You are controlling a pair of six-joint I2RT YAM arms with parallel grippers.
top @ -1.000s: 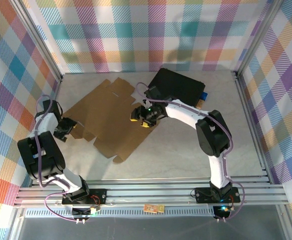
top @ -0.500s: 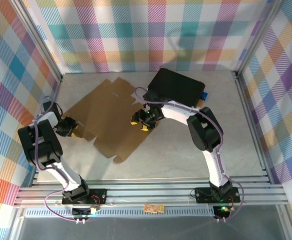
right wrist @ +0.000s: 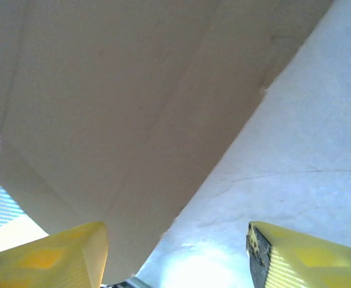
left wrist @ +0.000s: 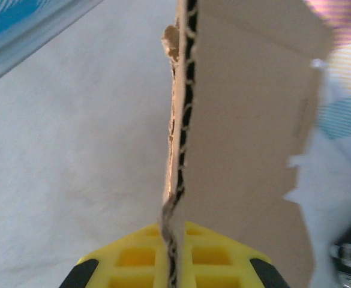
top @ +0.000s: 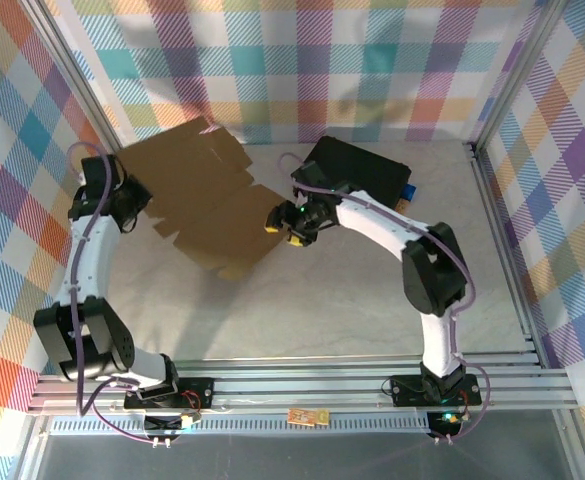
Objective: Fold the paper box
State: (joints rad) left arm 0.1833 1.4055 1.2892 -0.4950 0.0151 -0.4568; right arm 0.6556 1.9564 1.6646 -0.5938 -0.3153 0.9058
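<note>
**DESK:** How far along is the fold?

**FIELD:** Early, by the look of it. The paper box is one unfolded die-cut sheet. No wall stands and no flap is tucked, so all the creasing and closing appears left to do.

**DESK:** Where is it?

**FIELD:** It hangs tilted over the far-left part of the table. Its left side is up toward the far-left corner and its right side is low near the table's middle. Whether the low edge touches the table, I cannot tell.

**DESK:** Who has hold of it?

**FIELD:** The left gripper is clamped on the sheet's left edge. The left wrist view shows its yellow fingers pinching the fluted edge. The right gripper sits at the sheet's right edge with its jaws spread. In the right wrist view the cardboard passes behind one finger, with nothing pinched.

**DESK:** And the cardboard itself?

**FIELD:** Plain brown corrugated board with notched flaps along the edges and crease lines across the face. The gripped edge is slightly ragged. A black case lies near the far edge, just beyond the right gripper.
</note>
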